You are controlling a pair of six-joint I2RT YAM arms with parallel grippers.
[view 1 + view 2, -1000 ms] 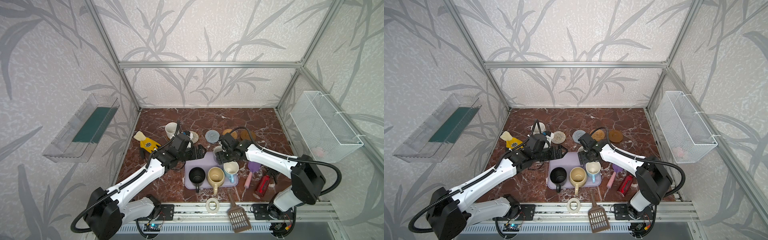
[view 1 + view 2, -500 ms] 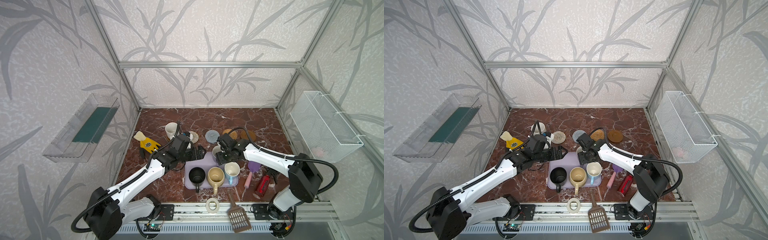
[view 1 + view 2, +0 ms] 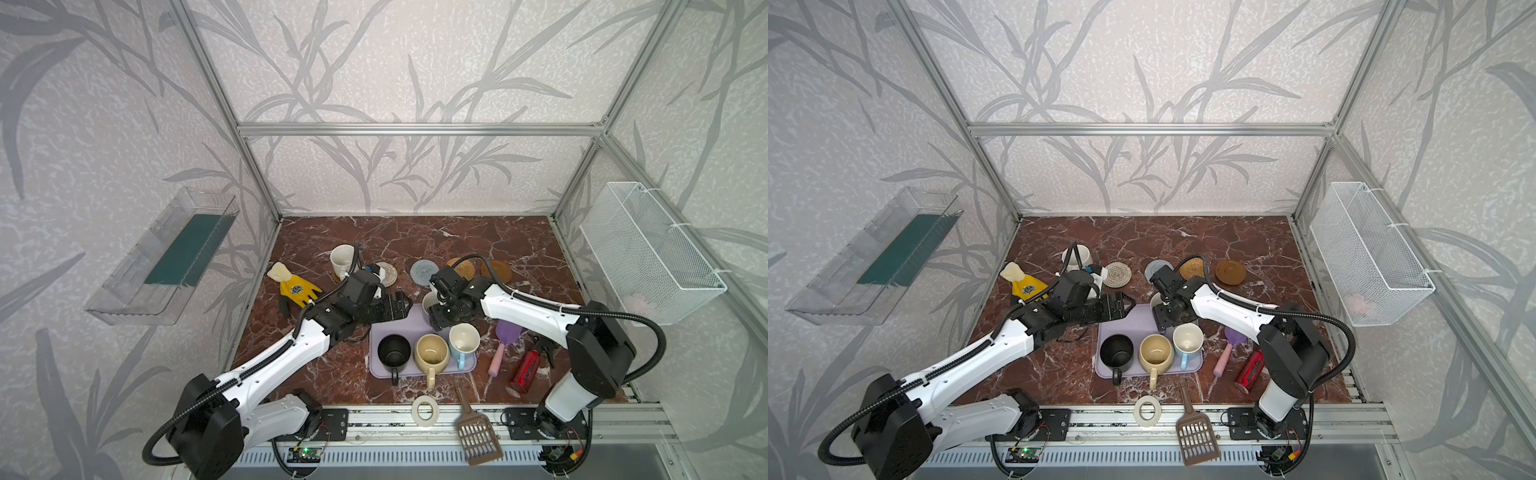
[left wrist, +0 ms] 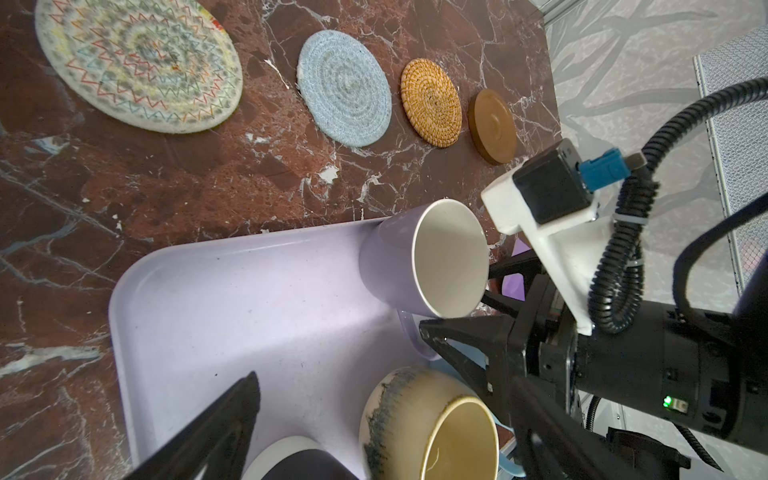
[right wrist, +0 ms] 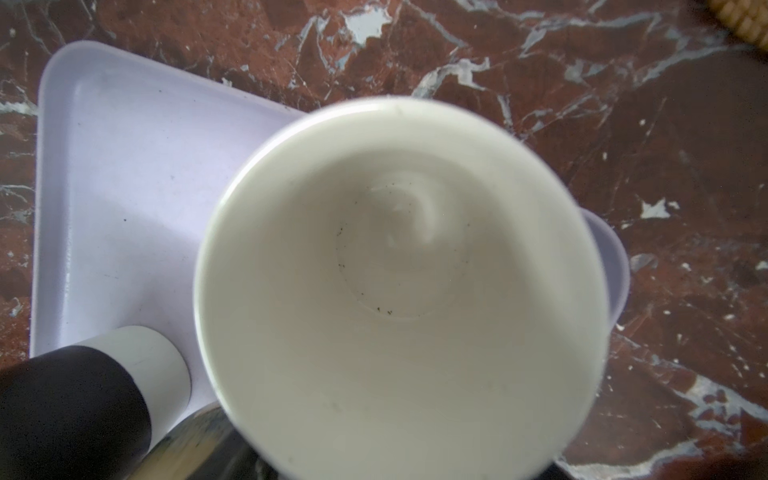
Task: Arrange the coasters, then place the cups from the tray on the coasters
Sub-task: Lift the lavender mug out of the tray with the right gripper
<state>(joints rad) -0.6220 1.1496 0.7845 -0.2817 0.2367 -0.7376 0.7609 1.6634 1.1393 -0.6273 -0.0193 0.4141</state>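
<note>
Lavender mug point(image 4: 386, 266) stands in the far right corner of the lavender tray point(image 4: 249, 311), with the right gripper point(image 3: 440, 321) down over it.
Its jaws stand partly apart at the mug's handle side; I cannot tell if they pinch it. The black mug point(image 3: 393, 353), cream-yellow mug point(image 3: 432, 355) and light blue mug point(image 3: 464, 338) line the tray's near edge. The left gripper point(image 3: 401, 306) hovers over the tray's far left edge, spread wide and empty. Beyond the tray lie the white-beige coaster point(image 4: 137, 62), grey-blue coaster point(image 4: 345, 87), rattan coaster point(image 4: 432, 102) and brown wooden coaster point(image 4: 492, 124).
</note>
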